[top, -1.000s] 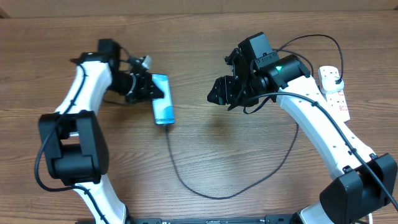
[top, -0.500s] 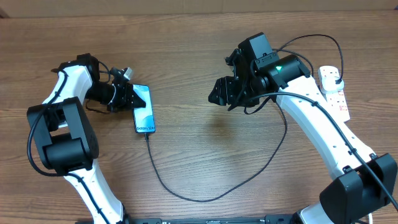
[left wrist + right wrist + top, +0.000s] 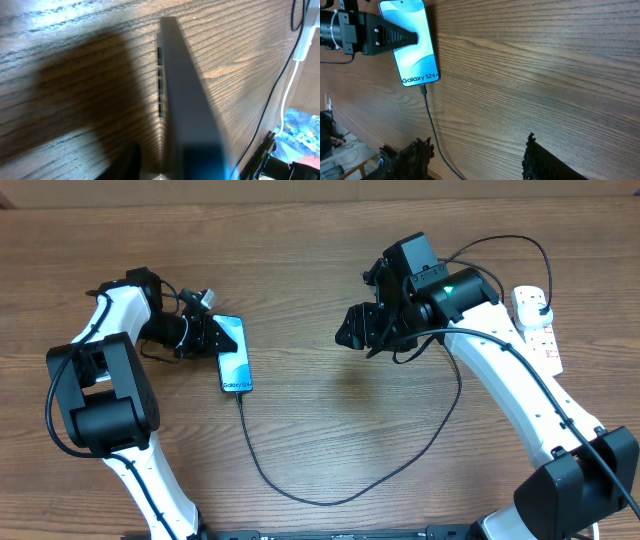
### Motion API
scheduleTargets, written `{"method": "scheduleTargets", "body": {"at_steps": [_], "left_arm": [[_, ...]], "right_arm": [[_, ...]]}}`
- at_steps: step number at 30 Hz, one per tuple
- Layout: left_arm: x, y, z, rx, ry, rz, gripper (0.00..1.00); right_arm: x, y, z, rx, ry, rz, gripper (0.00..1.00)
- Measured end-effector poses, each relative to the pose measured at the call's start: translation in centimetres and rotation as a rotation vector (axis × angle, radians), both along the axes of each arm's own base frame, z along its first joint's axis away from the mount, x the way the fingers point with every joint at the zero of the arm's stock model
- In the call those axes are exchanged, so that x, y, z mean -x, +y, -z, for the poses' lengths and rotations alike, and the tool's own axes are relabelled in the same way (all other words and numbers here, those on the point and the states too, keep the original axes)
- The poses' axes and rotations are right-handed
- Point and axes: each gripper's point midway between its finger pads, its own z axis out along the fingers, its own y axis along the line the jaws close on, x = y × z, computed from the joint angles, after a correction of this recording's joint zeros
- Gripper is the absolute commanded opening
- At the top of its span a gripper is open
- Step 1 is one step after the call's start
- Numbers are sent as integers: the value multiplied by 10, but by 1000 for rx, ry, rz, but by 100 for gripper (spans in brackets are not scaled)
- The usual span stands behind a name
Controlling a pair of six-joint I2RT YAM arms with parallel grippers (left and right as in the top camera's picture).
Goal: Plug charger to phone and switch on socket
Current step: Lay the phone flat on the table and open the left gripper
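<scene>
The phone (image 3: 233,356) lies screen up at the left, lit blue with "Galaxy S24" text; it also shows in the right wrist view (image 3: 415,47). My left gripper (image 3: 210,336) is opening on its upper end, one finger (image 3: 395,35) across the screen. In the left wrist view the phone (image 3: 182,100) shows edge-on. The charger cable (image 3: 300,495) is plugged into the phone's lower end (image 3: 423,91) and loops right to its black plug (image 3: 543,311) in the white socket strip (image 3: 535,330). My right gripper (image 3: 352,332) is open and empty above the table's middle (image 3: 475,142).
The strip's white cord runs off toward the right edge. The cable loop crosses the front middle of the wooden table (image 3: 330,430). Both arm bases stand at the front corners.
Since a second ago my left gripper has carried the phone to the left and the cable has followed. In the last half second almost nothing moved. The right arm is still.
</scene>
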Motion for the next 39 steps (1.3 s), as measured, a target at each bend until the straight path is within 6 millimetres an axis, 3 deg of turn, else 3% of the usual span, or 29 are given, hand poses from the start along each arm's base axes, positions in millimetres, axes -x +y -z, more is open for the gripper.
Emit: {"method": "scheduleTargets", "body": {"at_steps": [2, 10, 19, 31, 39], "left_arm": [[0, 1, 1, -4, 1, 1, 36], [1, 3, 3, -24, 9, 3, 35], [0, 6, 7, -44, 56, -55, 44], [0, 6, 7, -43, 111, -116, 44], [1, 6, 6, -38, 127, -129, 60]], "right_arm": [[0, 0, 0, 0, 0, 0, 62], [1, 0, 0, 2, 5, 0, 62], [9, -4, 3, 20, 30, -17, 62], [9, -4, 3, 21, 18, -36, 63], [9, -4, 4, 23, 13, -47, 64]]}}
